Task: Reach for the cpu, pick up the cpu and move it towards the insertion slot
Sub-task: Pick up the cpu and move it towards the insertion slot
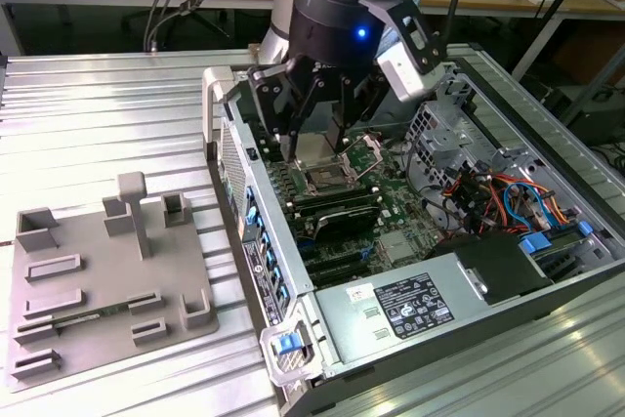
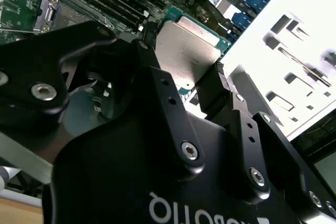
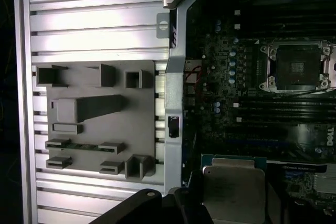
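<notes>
In the exterior view we count one arm, one claw [image 1: 317, 148], one open computer case [image 1: 293, 339] and one grey plastic fixture [image 1: 107, 280] on the ribbed metal surface [image 1: 98, 104]. The claw hangs inside the case, directly above the insertion slot [image 1: 327, 178], with the cpu [image 1: 314, 146] between its dark fingers; the fingers grip two opposite edges of the chip. The fixture lies at the exterior view's left, well apart from the case.

In the second wrist view we see one cpu [image 2: 184, 51], its pale metal top tilted, pinched at two opposite edges by the claw [image 2: 181, 69]. The claw's body hides the chip's lower part.

In the first wrist view one cpu [image 3: 233, 190] sits just beyond the claw's dark body and is cut off by the frame edge. One insertion slot [image 3: 295, 66] lies apart from it on the green board, with black memory slots [image 3: 283, 111] between them.
</notes>
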`<move>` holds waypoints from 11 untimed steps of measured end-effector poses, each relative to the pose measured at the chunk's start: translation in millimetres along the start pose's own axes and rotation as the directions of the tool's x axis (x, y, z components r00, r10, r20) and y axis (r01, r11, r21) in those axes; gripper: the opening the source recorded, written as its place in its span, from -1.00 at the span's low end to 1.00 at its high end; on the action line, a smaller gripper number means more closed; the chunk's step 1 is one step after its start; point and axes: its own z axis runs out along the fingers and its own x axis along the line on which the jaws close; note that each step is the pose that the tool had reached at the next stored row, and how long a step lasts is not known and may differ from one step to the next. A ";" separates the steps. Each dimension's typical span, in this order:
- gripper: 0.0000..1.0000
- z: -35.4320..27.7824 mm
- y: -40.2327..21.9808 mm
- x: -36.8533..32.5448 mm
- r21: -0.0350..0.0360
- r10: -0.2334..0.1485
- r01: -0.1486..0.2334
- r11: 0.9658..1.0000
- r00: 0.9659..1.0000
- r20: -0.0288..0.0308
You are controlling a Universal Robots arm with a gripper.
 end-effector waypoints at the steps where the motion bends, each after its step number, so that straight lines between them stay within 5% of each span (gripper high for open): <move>1: 0.09 0.1 -0.1 -2.6 0.000 0.000 0.000 1.000 1.000 0.000; 4: 0.09 0.2 -0.2 -8.7 0.000 0.000 0.000 1.000 1.000 0.000; 11: 0.09 -0.8 -0.2 -9.7 0.000 0.001 -0.001 1.000 1.000 -0.001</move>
